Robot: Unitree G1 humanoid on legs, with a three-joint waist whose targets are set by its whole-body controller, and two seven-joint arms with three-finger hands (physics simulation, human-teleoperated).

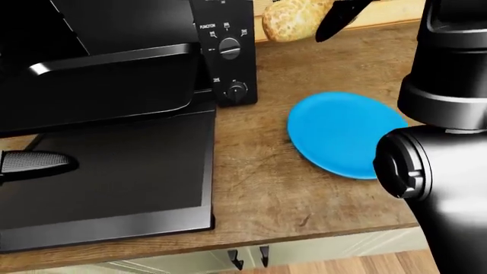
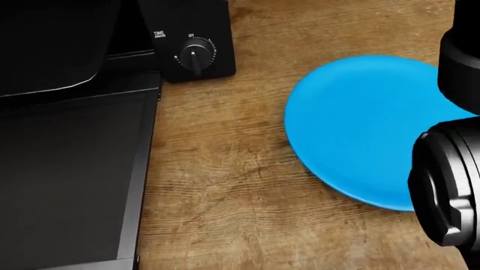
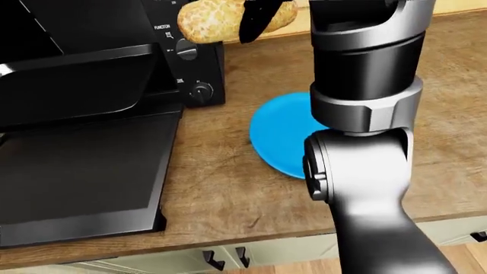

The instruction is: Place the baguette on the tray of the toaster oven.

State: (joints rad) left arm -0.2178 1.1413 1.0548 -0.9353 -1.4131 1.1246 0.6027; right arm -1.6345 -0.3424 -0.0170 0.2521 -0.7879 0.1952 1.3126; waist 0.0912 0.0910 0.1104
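Observation:
My right hand is shut on the golden baguette and holds it high at the top of both eye views, beside the toaster oven's control panel. The baguette also shows in the left-eye view, with one black finger across it. The oven's black tray, with a silver front rim, sticks out above the open door, left of and lower than the baguette. The blue plate lies bare on the wooden counter. A grey finger of my left hand shows at the left edge.
My right forearm fills the right of the eye views and hides part of the plate. The timer knob is on the oven's panel. The wooden counter ends at a near edge above cabinet handles.

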